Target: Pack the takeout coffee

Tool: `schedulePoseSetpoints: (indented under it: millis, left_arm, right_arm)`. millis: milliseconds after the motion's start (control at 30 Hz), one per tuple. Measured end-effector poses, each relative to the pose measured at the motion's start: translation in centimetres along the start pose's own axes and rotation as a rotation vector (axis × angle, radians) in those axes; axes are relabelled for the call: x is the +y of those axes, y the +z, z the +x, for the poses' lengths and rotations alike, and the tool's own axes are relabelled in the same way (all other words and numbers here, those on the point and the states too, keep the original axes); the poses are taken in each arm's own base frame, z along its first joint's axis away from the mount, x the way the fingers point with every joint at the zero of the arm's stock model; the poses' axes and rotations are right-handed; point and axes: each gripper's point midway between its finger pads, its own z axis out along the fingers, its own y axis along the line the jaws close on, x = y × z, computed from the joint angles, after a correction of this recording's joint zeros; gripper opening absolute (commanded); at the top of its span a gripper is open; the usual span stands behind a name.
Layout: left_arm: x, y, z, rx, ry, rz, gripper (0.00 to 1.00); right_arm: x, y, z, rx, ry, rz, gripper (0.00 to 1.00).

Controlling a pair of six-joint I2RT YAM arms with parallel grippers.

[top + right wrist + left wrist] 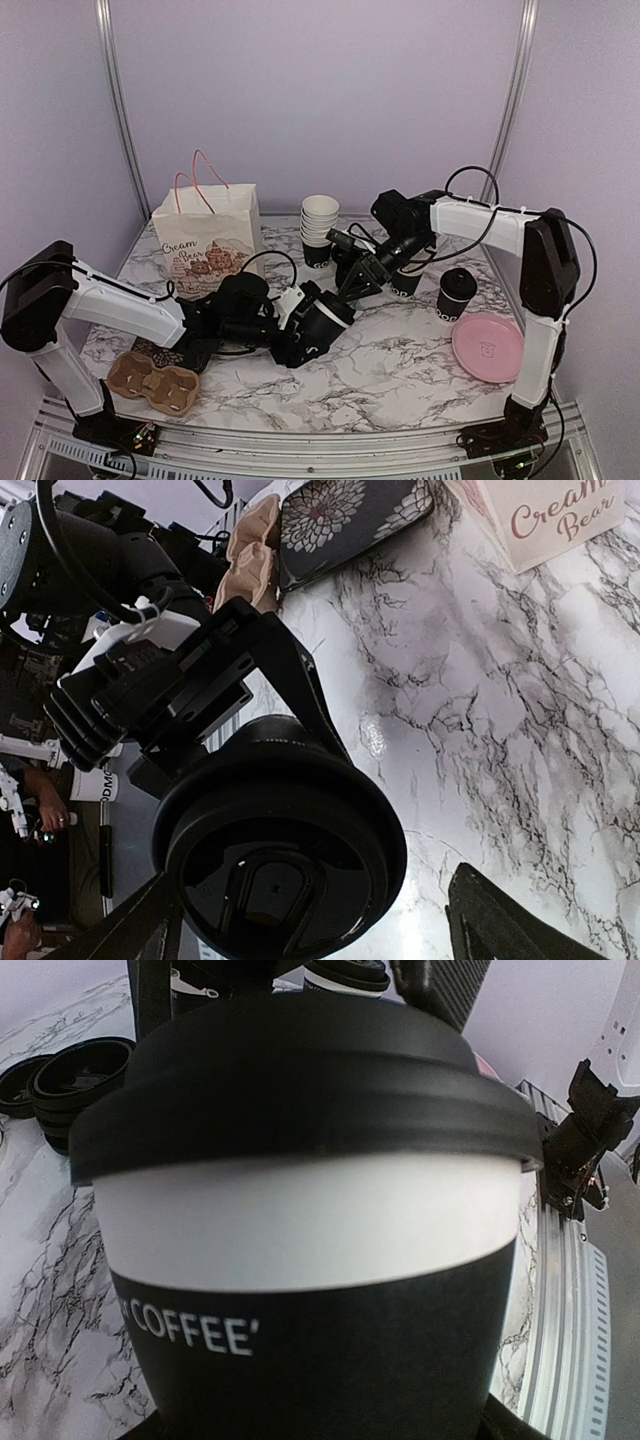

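Observation:
My left gripper [300,335] is shut on a takeout coffee cup [320,318] and holds it tilted above the middle of the table. In the left wrist view the cup [310,1260] fills the frame: black lid, white band, black body lettered "COFFEE". My right gripper [357,278] is open just beyond the cup's top. In the right wrist view its fingers [500,920] stand either side of the black lid [280,865], the right one clear of it. Two more lidded coffee cups [405,283] stand at the right [457,293] and under the right arm.
A white paper bag [208,240] with pink handles stands at the back left. A brown cardboard cup carrier [153,380] lies front left. A stack of nested cups [320,228] stands at the back. A pink plate [487,348] lies front right. Stacked black lids [70,1080] lie beyond the held cup.

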Motion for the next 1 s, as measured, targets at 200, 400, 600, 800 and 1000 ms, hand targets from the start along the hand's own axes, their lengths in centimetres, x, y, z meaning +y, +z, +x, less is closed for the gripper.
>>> schedulePoseSetpoints:
  millis: [200,400,600,800,1000]
  left_arm:
    - [0.0,0.0,0.0,0.000,0.005,0.000,0.72]
    - [-0.3,0.0,0.5,0.019,0.014,0.010,0.72]
    - [-0.6,0.1,0.7,0.027,0.020,0.020,0.72]
    - [-0.6,0.1,0.7,0.025,0.028,0.019,0.72]
    - [0.2,1.4,1.0,0.032,0.039,-0.011,0.75]
  right_arm:
    - [0.2,0.3,0.1,0.006,-0.005,-0.008,0.87]
    - [0.6,1.0,0.5,0.029,-0.014,-0.008,0.91]
    - [0.9,1.2,0.6,0.036,-0.019,-0.018,0.92]
    - [1.1,1.2,0.7,0.038,-0.013,-0.031,0.88]
    - [0.7,1.4,0.9,0.047,-0.017,-0.013,0.82]
